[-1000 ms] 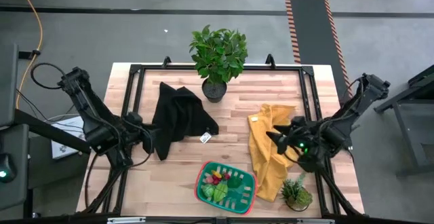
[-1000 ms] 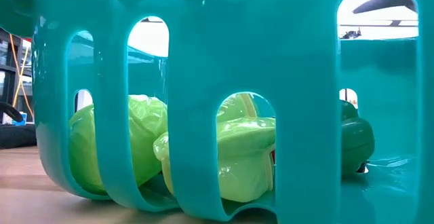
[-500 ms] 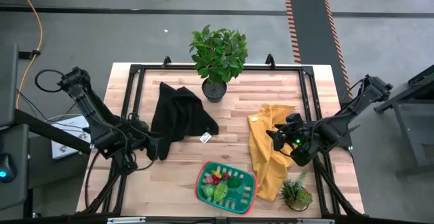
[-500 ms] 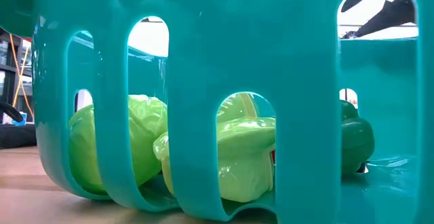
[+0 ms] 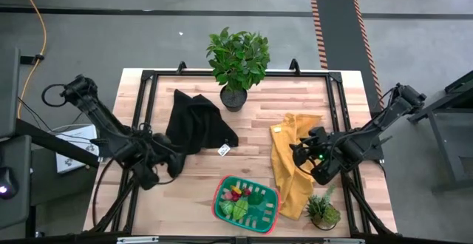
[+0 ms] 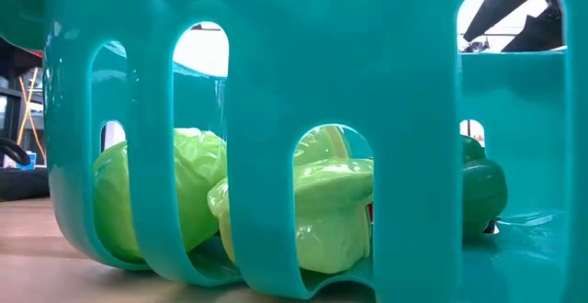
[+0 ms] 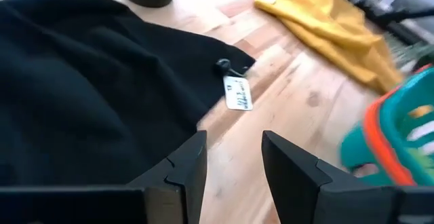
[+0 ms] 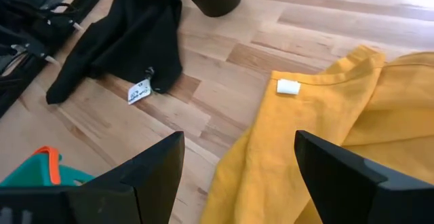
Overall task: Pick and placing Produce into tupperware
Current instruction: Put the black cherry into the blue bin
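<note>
Most of the low view is blocked by the red-rimmed green slotted plastic tupperware (image 6: 276, 83), with lime-green toy produce (image 6: 322, 216) seemingly inside. The left gripper (image 7: 234, 159) stands partly parted and empty beside the black cloth (image 7: 81, 81); the right gripper (image 8: 237, 166) gapes wide, empty, above the yellow cloth (image 8: 325, 129).

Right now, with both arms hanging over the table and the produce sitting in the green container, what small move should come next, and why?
Probably lower the left gripper further toward the black cloth and keep the right arm about where it is. All the produce in view lies inside the tupperware; none shows loose on the table. The left end effector is open and empty by the black cloth, and the right end effector is open and empty over the yellow cloth.
</note>
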